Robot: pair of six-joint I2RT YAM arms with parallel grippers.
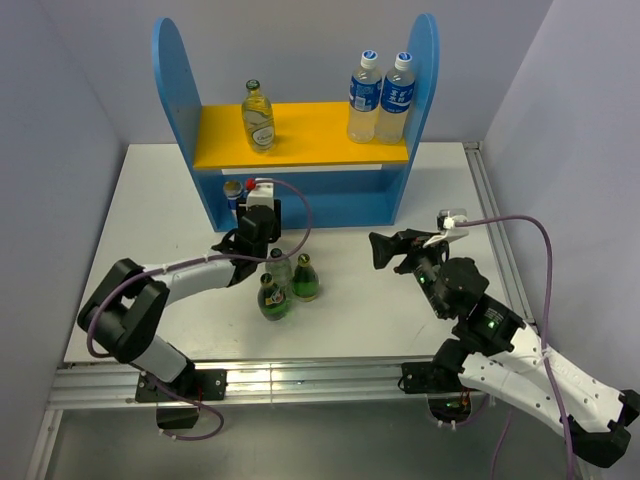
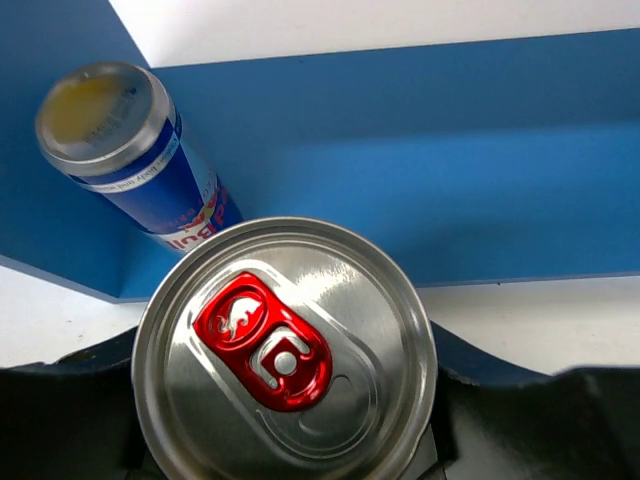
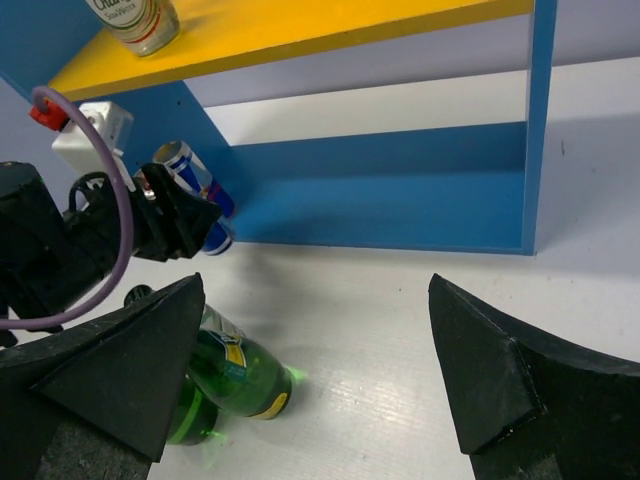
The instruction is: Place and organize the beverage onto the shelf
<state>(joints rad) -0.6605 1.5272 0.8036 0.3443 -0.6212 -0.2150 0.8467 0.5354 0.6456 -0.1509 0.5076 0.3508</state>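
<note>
– While our left gripper point(image 1: 250, 210) reaches into the shelf point(image 1: 172, 80) at 12 o'clock of the table, what do we have in it?
– We have the held can point(image 2: 285, 350). The fingers look closed around its body below the rim, and its red tab faces the wrist camera. A shelved can point(image 2: 130, 150) stands on the lower level at 11 o'clock from it, close but apart.
– How do we expect it to handle?
– Light, thin-walled and slick. We judge that a mid-body grip with a modest squeeze suits it, since more could dent it.
– And moving right?
– The upper clear bottle point(image 1: 258, 115) stands on the yellow board. At 6 o'clock from the shelf, on the table, are the left green bottle point(image 1: 272, 298), the table clear bottle point(image 1: 279, 268) and the right green bottle point(image 1: 305, 280), crowded together. Being glass, they are probably heavier, rigid, breakable and slippery. We would take each around the body under the shoulder.
– And our right gripper point(image 3: 315, 380)?
– It is at 3 o'clock of that cluster, spread wide and holding nothing.
</note>
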